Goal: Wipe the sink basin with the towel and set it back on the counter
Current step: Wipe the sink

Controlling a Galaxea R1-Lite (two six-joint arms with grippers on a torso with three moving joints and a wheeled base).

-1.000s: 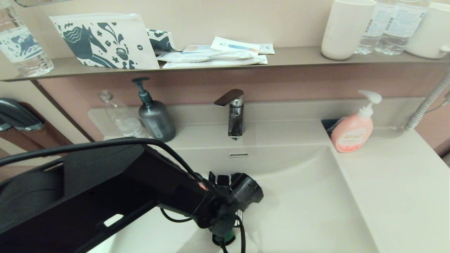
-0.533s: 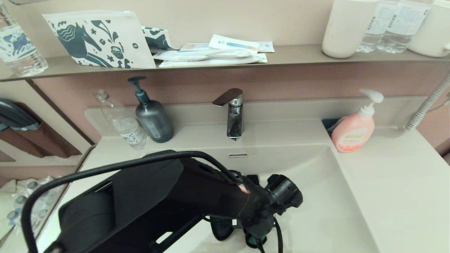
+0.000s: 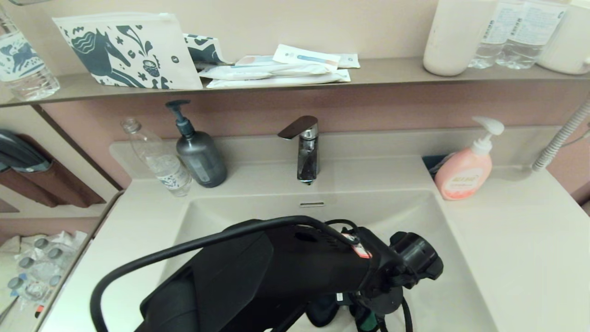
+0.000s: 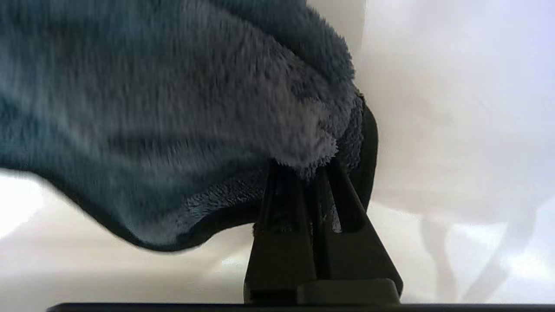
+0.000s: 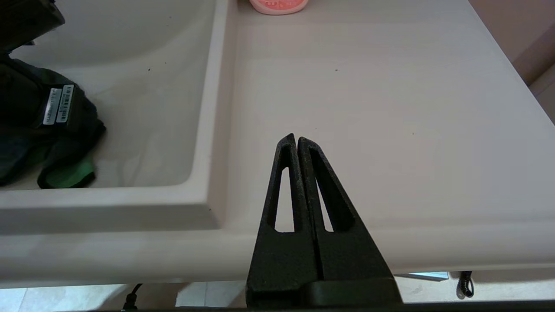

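The dark grey towel (image 4: 173, 108) fills most of the left wrist view, and my left gripper (image 4: 310, 167) is shut on its edge. It is pressed low in the off-white sink basin (image 3: 396, 216), toward the front right. In the head view my left arm (image 3: 286, 272) covers the basin's middle, leaving only a dark fold of the towel (image 3: 322, 311) and a green bit showing under the wrist. The drain plug is hidden; the overflow slit (image 3: 312, 203) shows. My right gripper (image 5: 297, 139) is shut and empty over the counter (image 5: 368, 108) near its front edge, right of the basin (image 5: 143, 86).
A chrome faucet (image 3: 305, 152) stands behind the basin. A pink soap bottle (image 3: 463, 173) sits at the basin's back right corner. A grey pump bottle (image 3: 200, 154) and a clear plastic bottle (image 3: 159, 159) stand at the back left. The brown-grey shelf (image 3: 387, 74) above holds pouches, cups and bottles.
My left arm has swept to the right across the basin, dragging the towel with it. The back left of the basin and the left counter have come into sight.
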